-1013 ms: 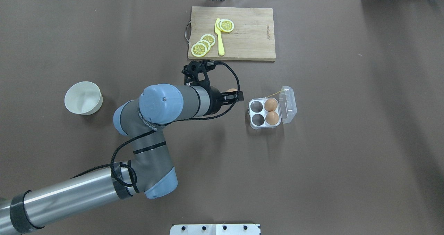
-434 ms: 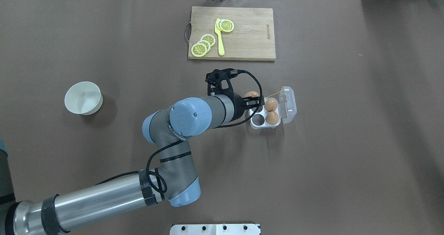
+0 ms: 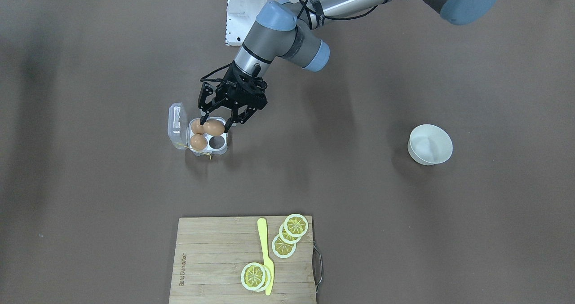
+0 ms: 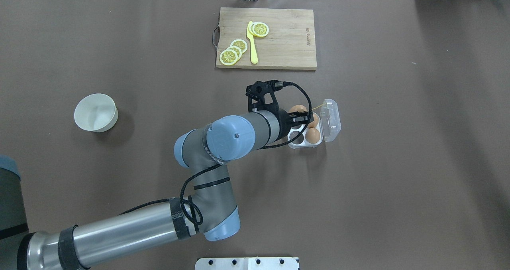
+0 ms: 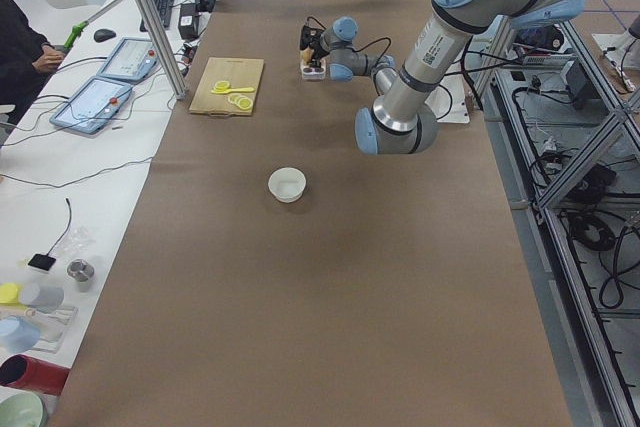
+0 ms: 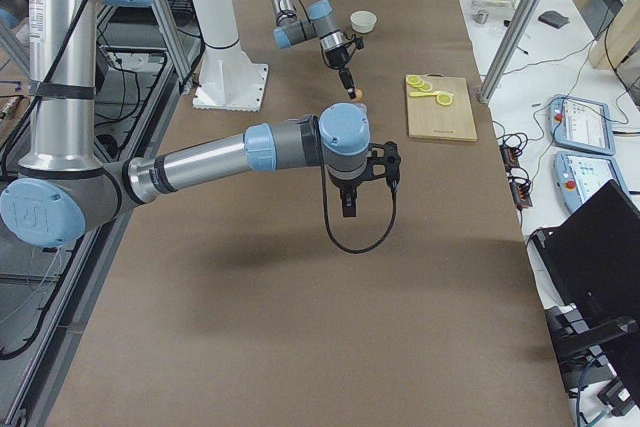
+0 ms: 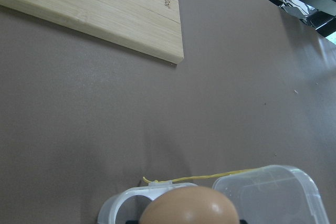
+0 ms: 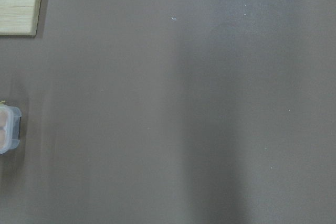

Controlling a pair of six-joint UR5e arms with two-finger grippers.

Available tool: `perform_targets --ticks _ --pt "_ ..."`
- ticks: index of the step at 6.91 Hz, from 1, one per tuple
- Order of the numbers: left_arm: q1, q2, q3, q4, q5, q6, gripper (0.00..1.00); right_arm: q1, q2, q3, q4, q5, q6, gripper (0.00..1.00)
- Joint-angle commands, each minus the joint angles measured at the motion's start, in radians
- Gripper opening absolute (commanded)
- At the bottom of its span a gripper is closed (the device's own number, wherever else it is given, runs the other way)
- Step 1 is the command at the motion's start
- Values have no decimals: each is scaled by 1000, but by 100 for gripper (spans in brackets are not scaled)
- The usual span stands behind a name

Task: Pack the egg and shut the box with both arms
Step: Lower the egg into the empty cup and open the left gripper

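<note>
front: left gripper [image 3: 214,125] shut on egg [image 3: 214,127], box [image 3: 223,150] just under it | overhead: two other eggs [image 4: 313,135] in the box beside it | left wrist: egg over open box | right side: right gripper [image 6: 347,209], empty, can't tell if open or shut

engraved lettering [image 4: 307,36] on cutting board [image 4: 283,46], too small to read

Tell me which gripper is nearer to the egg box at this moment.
Left. The left gripper hangs directly over the box, holding an egg above its open tray. The right gripper hangs over the table well off to the robot's right, apart from the box.
</note>
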Motion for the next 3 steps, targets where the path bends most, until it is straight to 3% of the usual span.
perform_targets --ticks 1,3 --pt "6 -12 22 0 5 -1 48 1 -7 13 0 0 0 100" --pt "8 -19 33 0 5 0 49 1 -5 13 0 0 2 100"
